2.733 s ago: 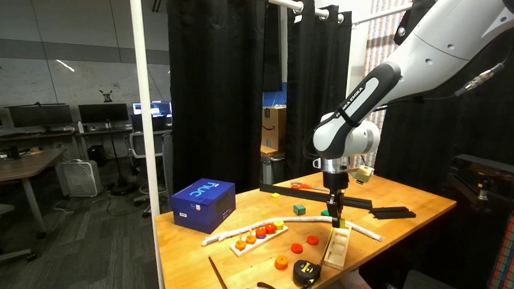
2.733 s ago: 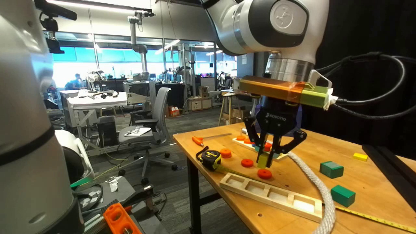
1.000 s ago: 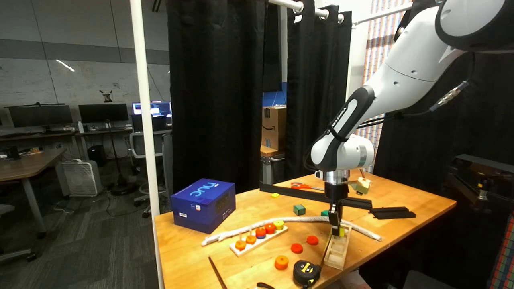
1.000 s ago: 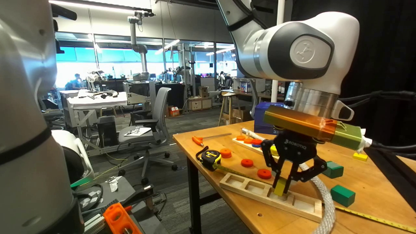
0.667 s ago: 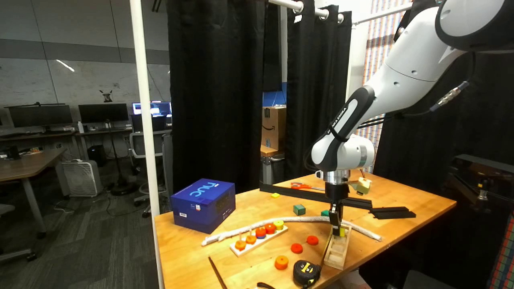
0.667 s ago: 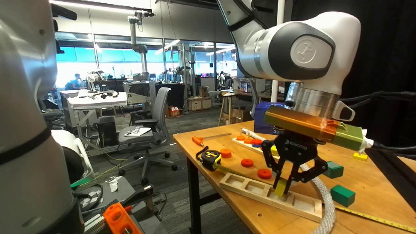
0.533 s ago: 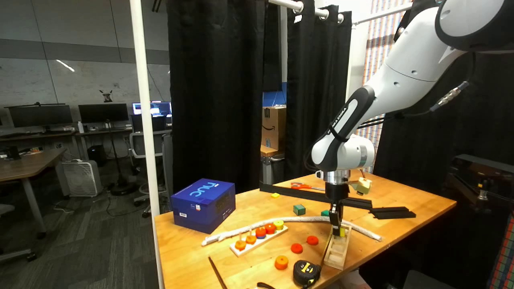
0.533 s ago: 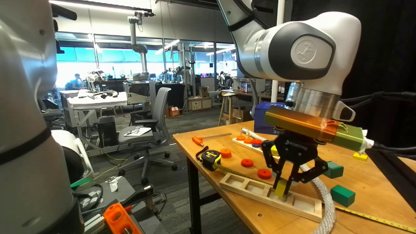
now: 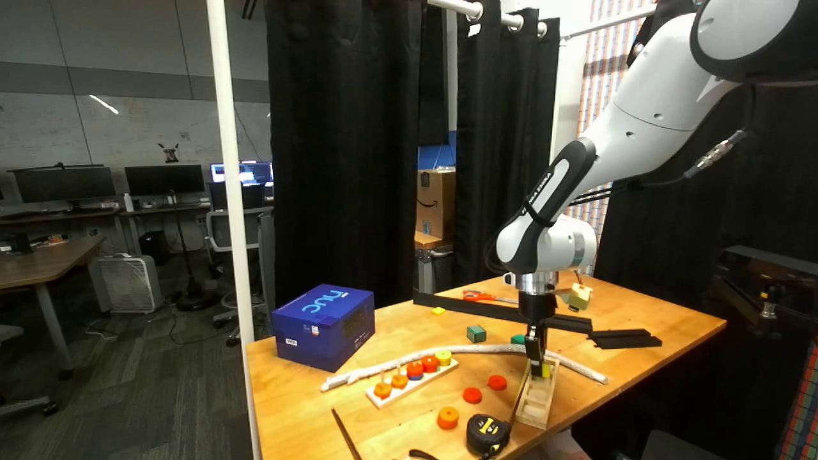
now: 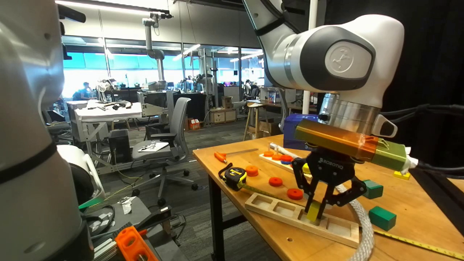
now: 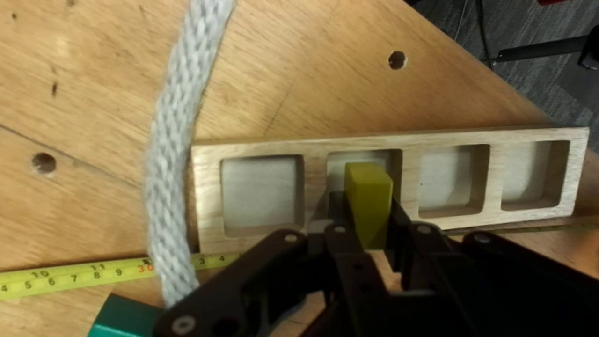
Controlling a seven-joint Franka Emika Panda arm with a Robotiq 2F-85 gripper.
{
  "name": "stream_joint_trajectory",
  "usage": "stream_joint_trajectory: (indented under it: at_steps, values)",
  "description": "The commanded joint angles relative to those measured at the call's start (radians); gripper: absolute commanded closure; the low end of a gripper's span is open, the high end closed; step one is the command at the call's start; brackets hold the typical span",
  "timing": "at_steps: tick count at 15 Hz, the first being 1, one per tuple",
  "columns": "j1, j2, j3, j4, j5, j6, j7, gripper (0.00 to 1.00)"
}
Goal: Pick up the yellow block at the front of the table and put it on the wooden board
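The jaws grip the yellow block [image 11: 369,201] at the second compartment of the board [image 11: 411,175], counted from the rope [image 11: 167,154]. Whether it is inside or just above cannot be determined.

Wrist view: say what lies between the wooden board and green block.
Between the wooden board and green block, the wrist view shows pale rope crossing over a measuring tape.

you face washed-out windows [image 10: 125,61] in an exterior view and near-black curtains [image 9: 345,153] in both; in the wrist view, your end effector [image 11: 367,206] looks dark, softening toward the bottom edge.
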State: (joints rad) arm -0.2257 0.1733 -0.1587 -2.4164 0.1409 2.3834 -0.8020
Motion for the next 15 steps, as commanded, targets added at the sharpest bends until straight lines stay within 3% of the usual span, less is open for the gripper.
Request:
stream_joint_trajectory:
  at_steps: [1,8,15]
  values:
    - [-0.015,0.015,0.011,0.020,0.014,-0.005,-0.006,0.50]
    - [-0.013,0.018,0.012,0.024,0.011,-0.012,0.006,0.01]
    - [0.061,-0.094,0.027,0.003,-0.137,-0.003,0.249,0.00]
